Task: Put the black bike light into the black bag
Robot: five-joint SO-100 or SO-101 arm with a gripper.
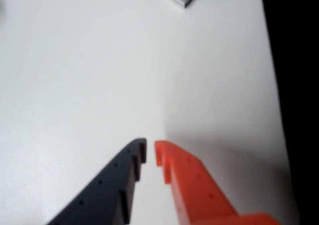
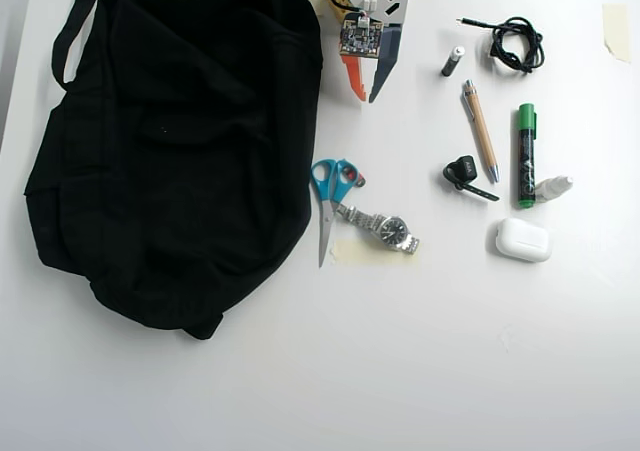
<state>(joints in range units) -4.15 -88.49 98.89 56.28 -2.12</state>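
In the overhead view, the black bag (image 2: 175, 146) fills the left part of the desk (image 2: 400, 371), from the top edge down past the middle. It is big and floppy, and I cannot see an open mouth on it.

My pincer (image 2: 362, 98) is next, near the top edge and just beside the bag's right side. The blue scissors (image 2: 330, 196) and the silver watch (image 2: 385, 229) lie below it, near the middle of the desk.

The black bike light (image 2: 464, 176) is farther right, about midway between the top and bottom edges. Its thin strap tail sticks out toward the right edge. A wooden pen (image 2: 480, 131) lies just beside it, and a green marker (image 2: 526, 156) is a bit farther right.

I think my job now is to reach the light. I should go down and to the right, past the watch, and come from above. I should grab the round body, not the thin tail, because the tail may slip. I must take care not to bump the pen.

In the wrist view, my pincer (image 1: 150, 154) has a black finger and an orange finger. They are almost closed, with only a thin gap between the tips. They hold nothing and hang over bare white desk. I need to open wider before I grab.
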